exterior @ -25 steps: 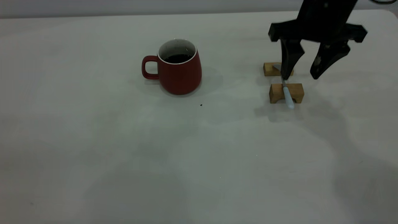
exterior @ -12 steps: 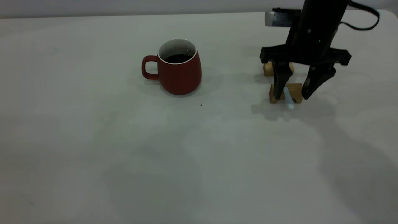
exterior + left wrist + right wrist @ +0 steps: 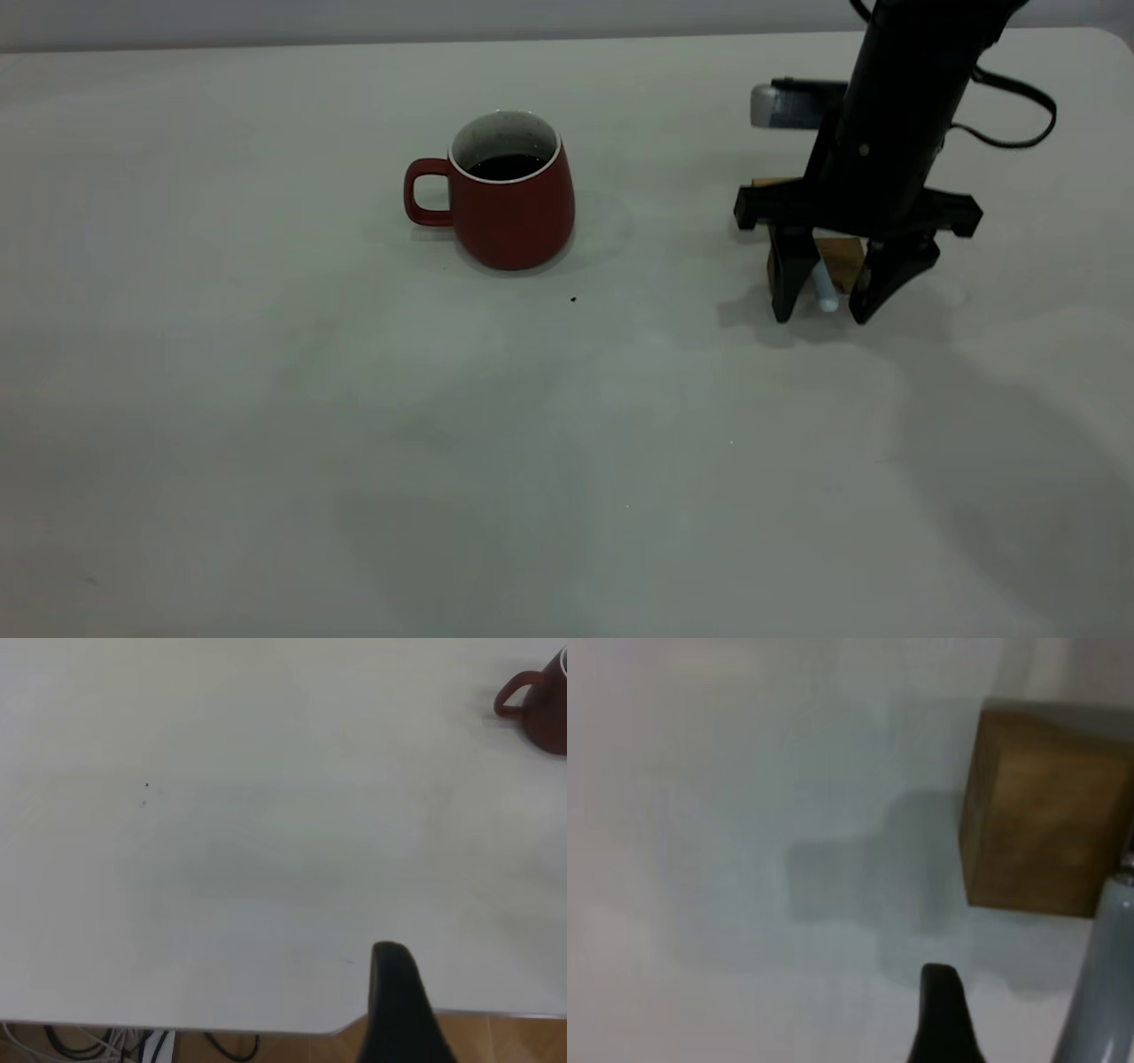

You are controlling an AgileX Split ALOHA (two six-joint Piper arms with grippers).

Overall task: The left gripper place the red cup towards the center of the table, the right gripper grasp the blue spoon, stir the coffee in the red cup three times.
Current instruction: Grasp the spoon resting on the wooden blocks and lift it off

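The red cup [image 3: 512, 202] stands upright left of the table's [image 3: 266, 425] middle, handle pointing left, with dark coffee [image 3: 507, 166] inside. It also shows far off in the left wrist view as the red cup [image 3: 536, 707]. The blue spoon [image 3: 826, 294] lies across a tan wooden block [image 3: 843, 255]. My right gripper [image 3: 824, 312] is open and low over the table, one finger on each side of the spoon's pale handle, not touching it. Up close, one right finger [image 3: 943, 1014] stands beside the blue spoon [image 3: 1103, 983]. One left finger [image 3: 396, 992] shows, nothing beside it.
A second wooden block [image 3: 769, 182] is mostly hidden behind the right arm, whose grey box [image 3: 784, 105] sticks out to the left. A tiny dark speck [image 3: 573, 299] lies in front of the cup. The table's edge [image 3: 266, 1028] runs near the left gripper, with cables below.
The right gripper has come down and forward from above the blocks. Its open fingers now straddle the spoon's handle end near the tabletop. Cup and spoon have not moved.
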